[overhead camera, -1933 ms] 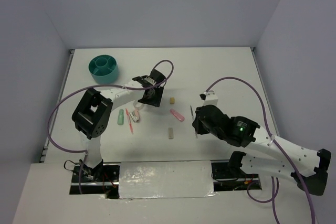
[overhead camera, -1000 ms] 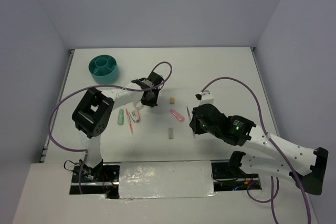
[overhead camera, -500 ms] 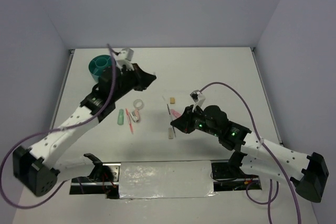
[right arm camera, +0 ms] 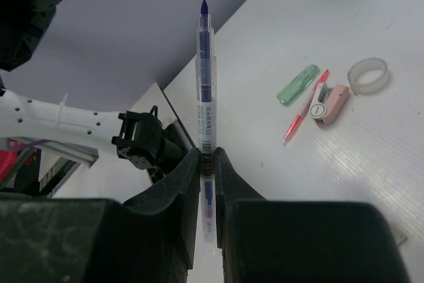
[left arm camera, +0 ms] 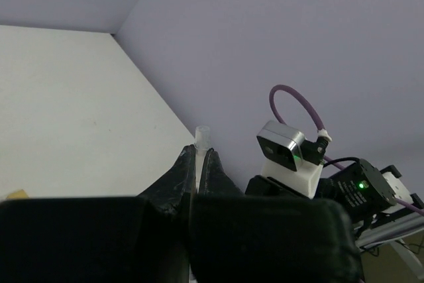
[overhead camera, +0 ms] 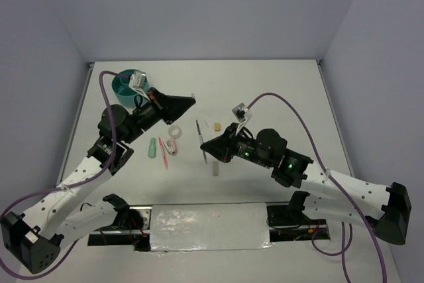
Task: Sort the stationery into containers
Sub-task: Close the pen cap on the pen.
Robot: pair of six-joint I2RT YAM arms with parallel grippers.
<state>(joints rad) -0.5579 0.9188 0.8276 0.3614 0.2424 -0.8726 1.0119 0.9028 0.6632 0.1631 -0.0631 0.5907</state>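
1. Pen [right arm camera: 206,84] sits clamped in the right hand [right arm camera: 207,158]; the left hand [left arm camera: 199,155] pinches a thin clear stick [left arm camera: 202,134].
2. Cup [overhead camera: 119,85] stands far left on the bench [overhead camera: 278,91]; each load should go there one arm at a time, lowered into a compartment before release.

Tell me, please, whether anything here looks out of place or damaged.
Nothing looks spilled, askew or damaged. The right fingers grip a blue pen mid-air; the left fingers pinch a thin clear piece.
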